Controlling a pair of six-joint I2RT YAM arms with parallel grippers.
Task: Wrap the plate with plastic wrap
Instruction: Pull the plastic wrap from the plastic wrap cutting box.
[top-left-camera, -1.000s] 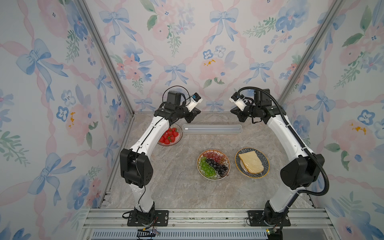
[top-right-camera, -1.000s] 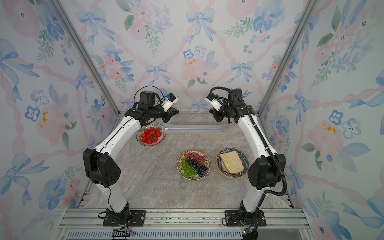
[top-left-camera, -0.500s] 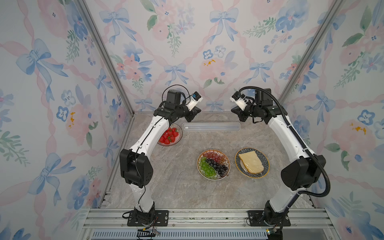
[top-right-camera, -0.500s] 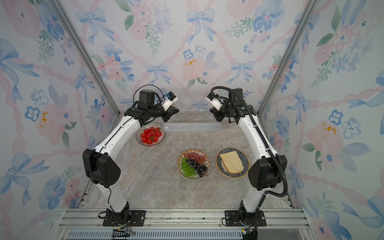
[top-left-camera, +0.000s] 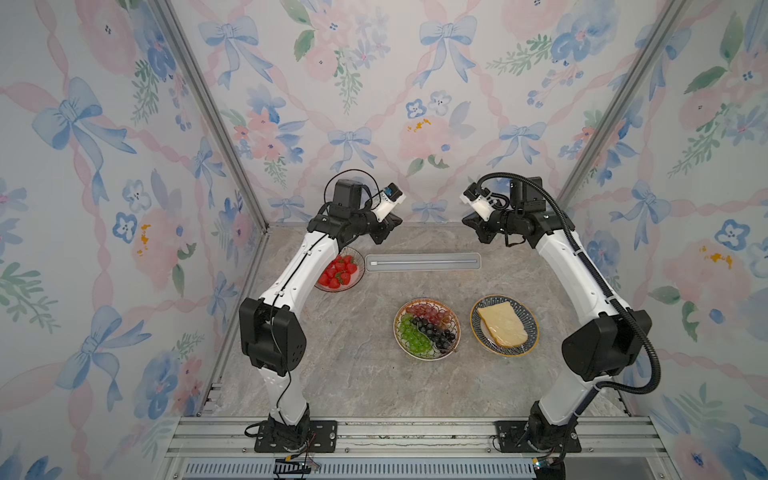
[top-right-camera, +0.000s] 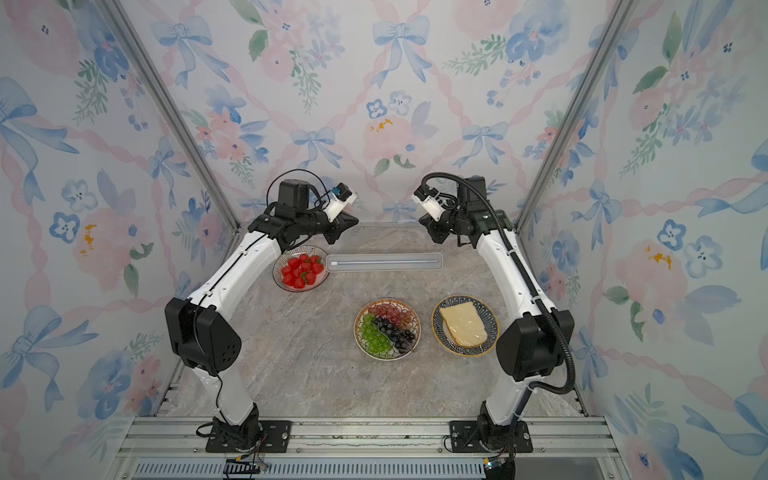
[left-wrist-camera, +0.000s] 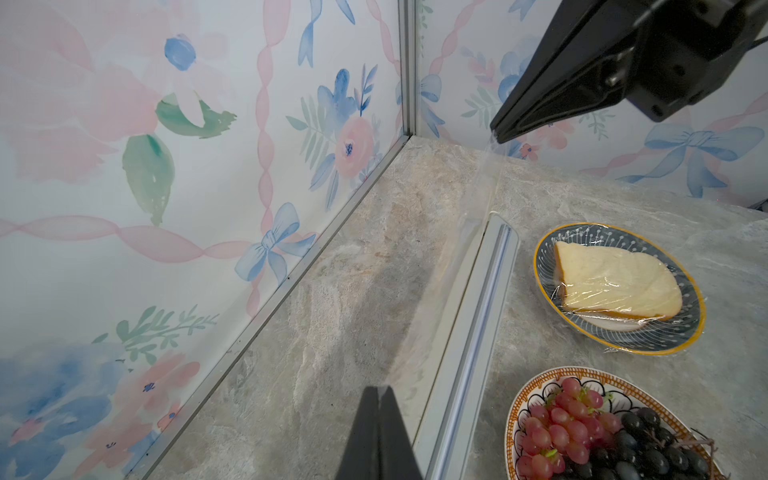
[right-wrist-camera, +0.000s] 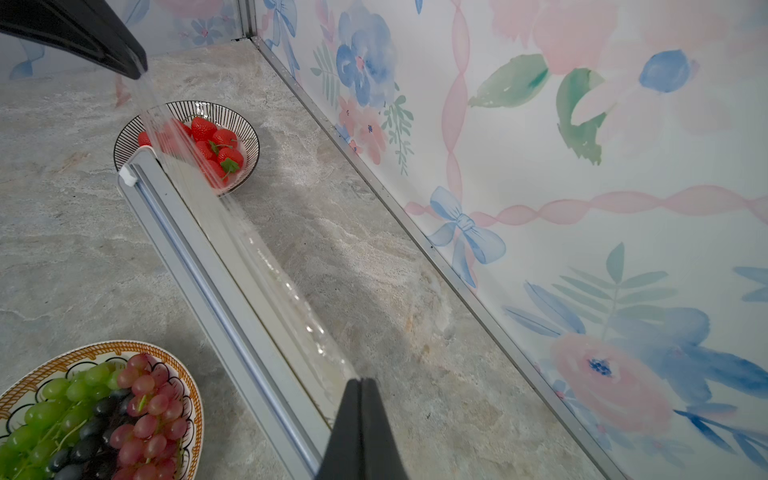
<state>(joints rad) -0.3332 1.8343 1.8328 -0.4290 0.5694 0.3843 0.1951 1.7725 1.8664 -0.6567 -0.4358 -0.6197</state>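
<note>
Nearest edge: a ribbed aluminium rail (top-left-camera: 415, 434) is seen, with both arm bases bolted onto it.
Surface: a grey-beige marble-patterned tabletop (top-left-camera: 353, 374) is spread out behind the rail.
Front dishes: a round grape plate (right-wrist-camera: 95, 348) with an orange woven-pattern rim, heaped with green, red and black grapes, is set near the middle. Just beside it, toward the right arm, a dark blue bread plate (left-wrist-camera: 615, 237) with a yellow edge is found. Its pale bread slice is covered by tight glossy film.
Further back: a black-and-white striped strawberry bowl (right-wrist-camera: 245, 141) filled with red strawberries is placed under the left arm. Just beside its rim lies one end of a long narrow cream box (top-left-camera: 423, 262) with a pale grey-blue top, laid crosswise.
Task material: the plastic wrap (right-wrist-camera: 295, 299), thin, clear and crinkled, is drawn up from the far side of the box as one sheet. It is lifted off the table and stretched between the two grippers.
Left end effector: the left gripper (left-wrist-camera: 379, 392) is held raised above the strawberry end of the box. Its jaws are pressed fully together, with one corner of the wrap pinched between them.
Right end effector: the right gripper (right-wrist-camera: 360, 384) is held raised above the opposite end, likewise clamped on the other corner.
Backdrop: walls papered with pink flowers and blue bows are seen all around.
</note>
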